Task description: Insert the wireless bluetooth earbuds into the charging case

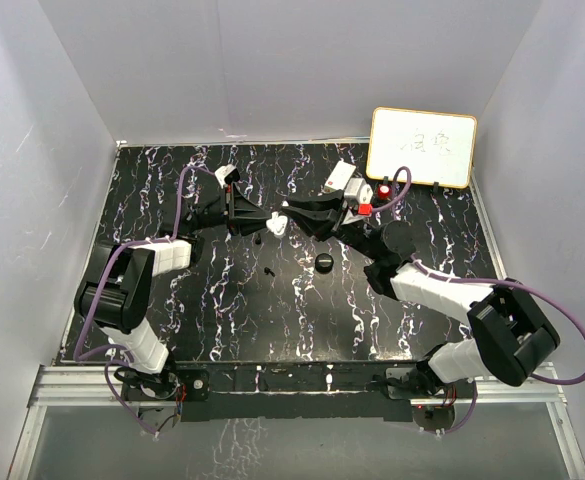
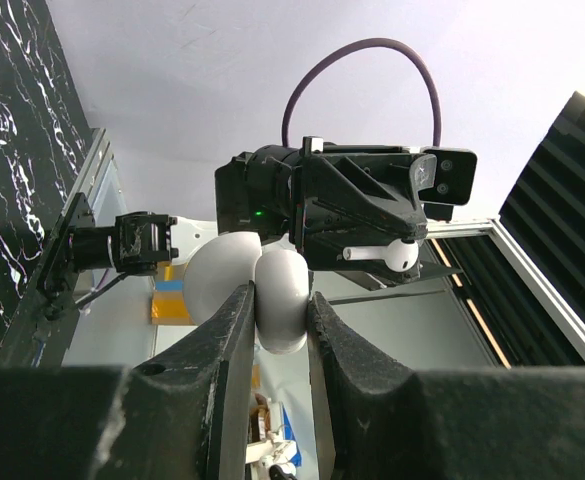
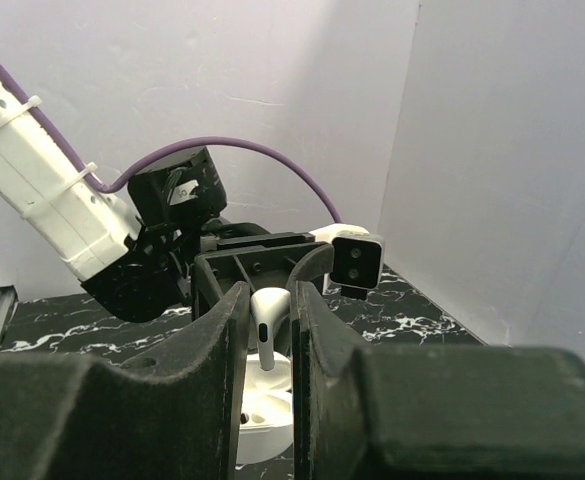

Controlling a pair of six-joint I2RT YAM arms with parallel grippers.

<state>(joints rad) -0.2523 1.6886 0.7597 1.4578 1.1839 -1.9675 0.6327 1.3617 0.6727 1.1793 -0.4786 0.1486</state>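
My left gripper [image 1: 260, 219] is shut on the open white charging case [image 1: 274, 223] and holds it above the middle of the table. In the left wrist view its fingers [image 2: 234, 330] clamp the case body [image 2: 282, 295], with the lid [image 2: 217, 280] open to the left. My right gripper [image 1: 290, 211] is shut on a white earbud [image 3: 270, 320], stem down, just above the case's open wells [image 3: 262, 420]. The earbud also shows in the left wrist view [image 2: 387, 254]. Two tiny black earbuds [image 1: 269, 271] [image 1: 257, 240] lie on the table. The second white earbud is not in view.
A round black puck [image 1: 324, 262] lies on the black marbled table [image 1: 222, 310] right of centre. A white board [image 1: 422, 147] leans at the back right corner. White walls close the table on three sides.
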